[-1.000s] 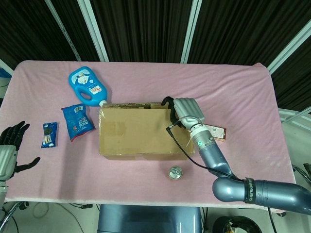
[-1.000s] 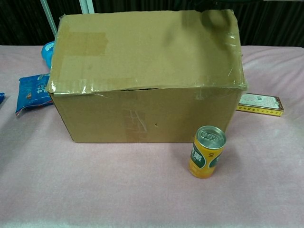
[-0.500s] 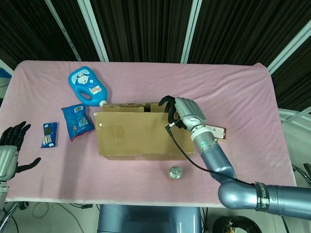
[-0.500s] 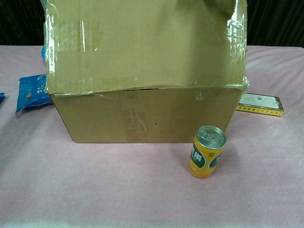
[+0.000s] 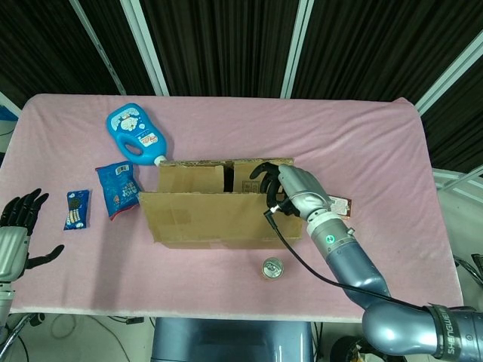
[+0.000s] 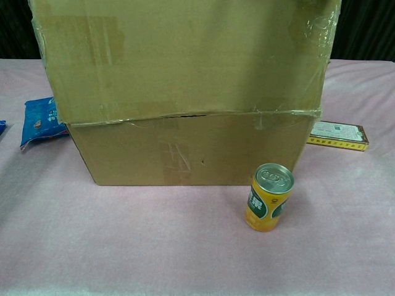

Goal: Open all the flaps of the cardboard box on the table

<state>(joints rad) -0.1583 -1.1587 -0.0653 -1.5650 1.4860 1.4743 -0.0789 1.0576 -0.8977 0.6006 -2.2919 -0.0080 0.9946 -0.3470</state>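
Note:
The cardboard box (image 5: 192, 177) sits mid-table, and its long front flap (image 5: 204, 217) is lifted and leans toward me. My right hand (image 5: 290, 190) grips that flap's right end, dark fingers hooked over its edge. Inside, a lower flap with a dark gap shows (image 5: 226, 178). In the chest view the raised flap (image 6: 185, 55) fills the top, above the box's front wall (image 6: 185, 151); no hand shows there. My left hand (image 5: 16, 226) hovers at the table's left edge, fingers spread, holding nothing.
A yellow can (image 5: 272, 268) (image 6: 270, 196) stands just in front of the box's right corner. A flat packet (image 5: 337, 205) (image 6: 337, 135) lies right of the box. A blue bottle (image 5: 136, 136), a blue snack bag (image 5: 119, 188) and a small blue packet (image 5: 75, 210) lie at left.
The front flap has swung up from lying flat on the box to leaning toward me, drawn by my right hand, which moved nearer. The box's inside now shows. The left hand stayed put.

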